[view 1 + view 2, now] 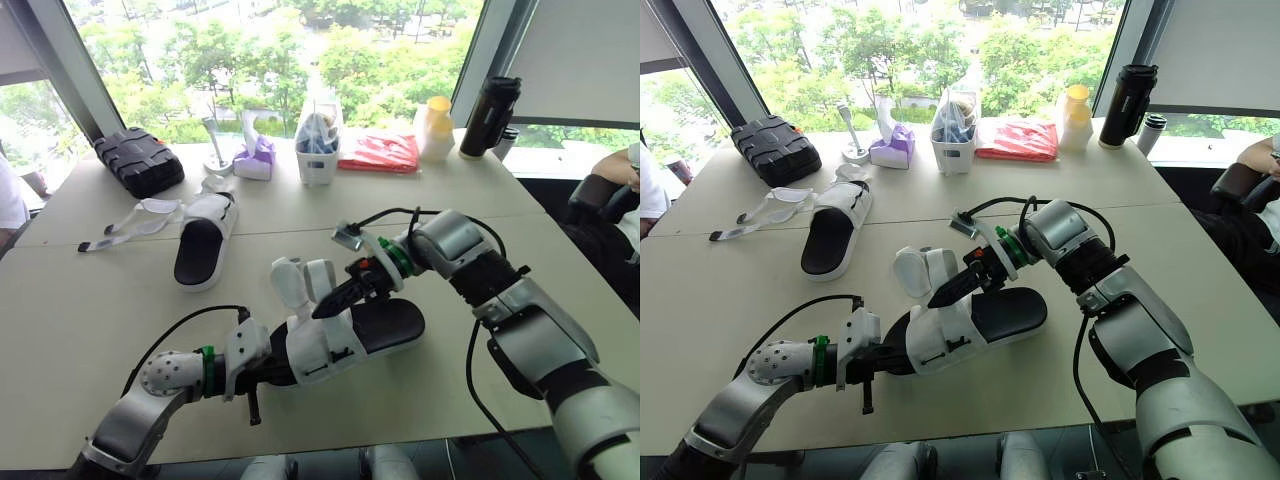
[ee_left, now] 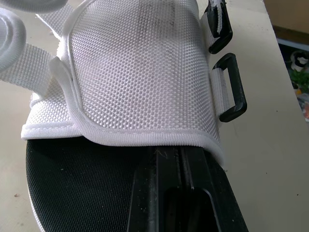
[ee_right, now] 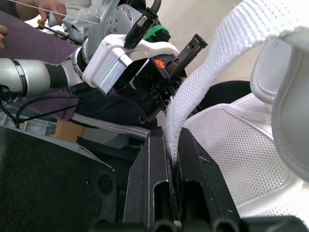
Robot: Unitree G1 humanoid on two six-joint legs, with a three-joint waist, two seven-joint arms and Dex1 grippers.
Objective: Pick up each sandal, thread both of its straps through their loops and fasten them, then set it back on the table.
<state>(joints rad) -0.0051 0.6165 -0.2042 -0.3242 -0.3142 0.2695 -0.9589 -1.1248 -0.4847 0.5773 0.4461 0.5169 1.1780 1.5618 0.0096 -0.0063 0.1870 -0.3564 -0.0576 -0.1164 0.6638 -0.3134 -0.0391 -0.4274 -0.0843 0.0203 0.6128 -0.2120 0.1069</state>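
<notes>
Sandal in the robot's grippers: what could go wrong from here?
The right gripper pinches the white strap between its fingertips; the strap may slip out before it reaches the black loops. The left gripper holds the sandal by one end, so a hard pull on the strap might twist it or tug it loose.

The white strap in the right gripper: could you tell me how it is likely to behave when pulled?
Probably floppy: the strap curves limply out of the shut right gripper. Its woven webbing looks rough, so it likely won't slip easily. Being thin, it seems light, and pulling should mostly tug the sandal, held by the left gripper.
</notes>
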